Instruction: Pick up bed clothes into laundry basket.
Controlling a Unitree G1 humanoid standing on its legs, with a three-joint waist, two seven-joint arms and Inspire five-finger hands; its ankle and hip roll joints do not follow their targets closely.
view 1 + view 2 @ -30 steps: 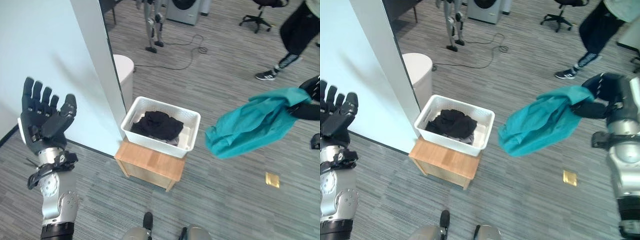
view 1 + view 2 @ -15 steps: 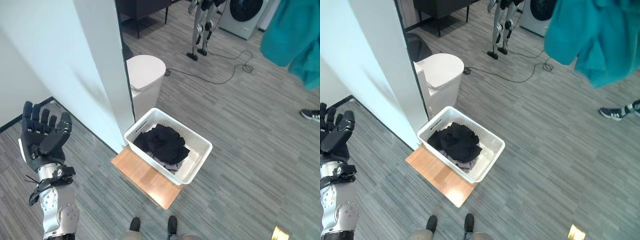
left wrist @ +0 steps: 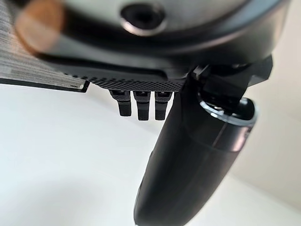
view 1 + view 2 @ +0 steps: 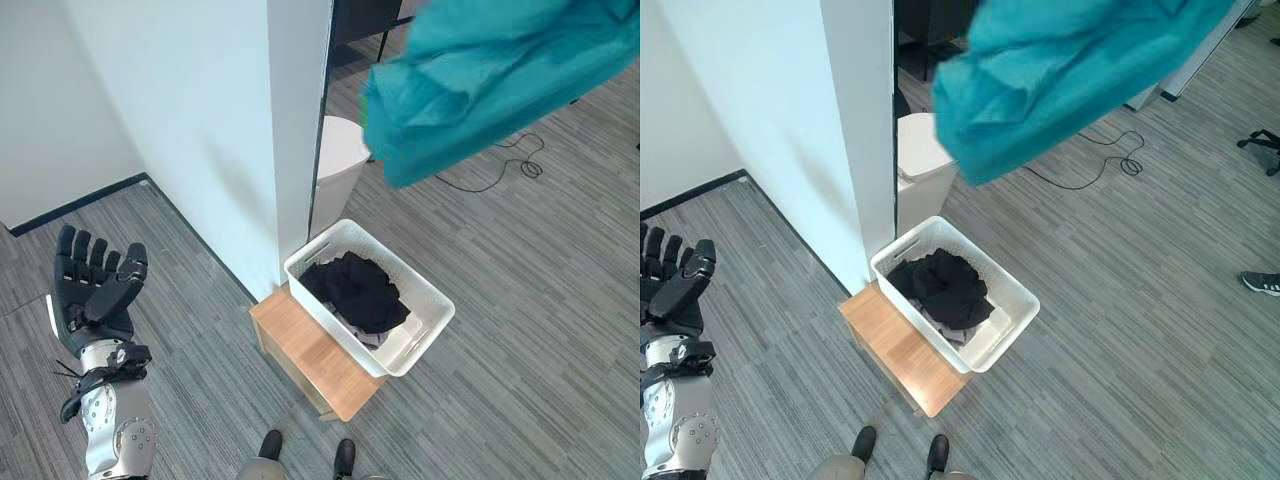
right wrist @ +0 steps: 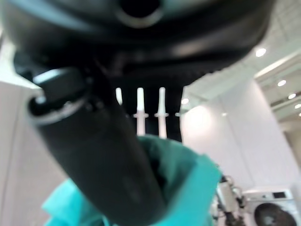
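A teal garment [image 4: 490,75] is held high above the white laundry basket [image 4: 425,335], clamped by the right hand [image 5: 108,188], its length slanting down-left; the left hand [image 4: 90,295] is spread open, holding nothing.

The scene is evenly and brightly lit from overhead. Ceiling lamps [image 5: 260,52] are seen at two o'clock in the right wrist view, glaring white. A soft shadow is cast on the white wall [image 4: 190,130] toward ten o'clock. The teal cloth [image 4: 490,70] at twelve o'clock is smeared by motion. Both wrist views are blurred at close range, the left hand [image 3: 188,155] and right hand [image 5: 103,155] being rendered out of focus.
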